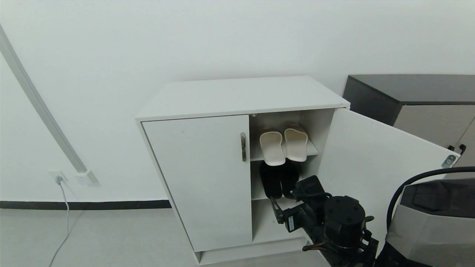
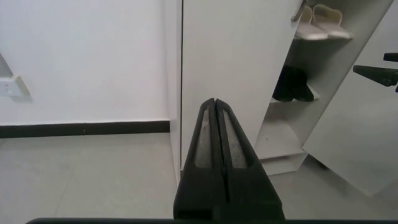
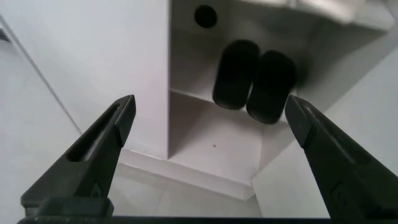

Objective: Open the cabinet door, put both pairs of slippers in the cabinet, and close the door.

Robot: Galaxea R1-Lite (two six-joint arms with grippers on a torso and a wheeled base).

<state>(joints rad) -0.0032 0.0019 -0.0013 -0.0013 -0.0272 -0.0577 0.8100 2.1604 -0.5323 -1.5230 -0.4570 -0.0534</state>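
In the head view the cabinet (image 1: 241, 96) has its right door (image 1: 371, 155) swung open and its left door (image 1: 200, 178) shut, with the white slippers (image 1: 284, 146) on the upper shelf and the black slippers (image 1: 278, 181) on the shelf below. In the left wrist view the left gripper (image 2: 215, 143) has its fingers pressed together, empty, well apart from the cabinet. In the right wrist view the right gripper (image 3: 208, 124) is spread wide, empty, just in front of the black slippers.

Head camera's looking down at the white two-door wooden cabinet (image 1: 241, 94) from above its front. Left wrist views it low, farther back; right wrist's close in, and all three share its open side.
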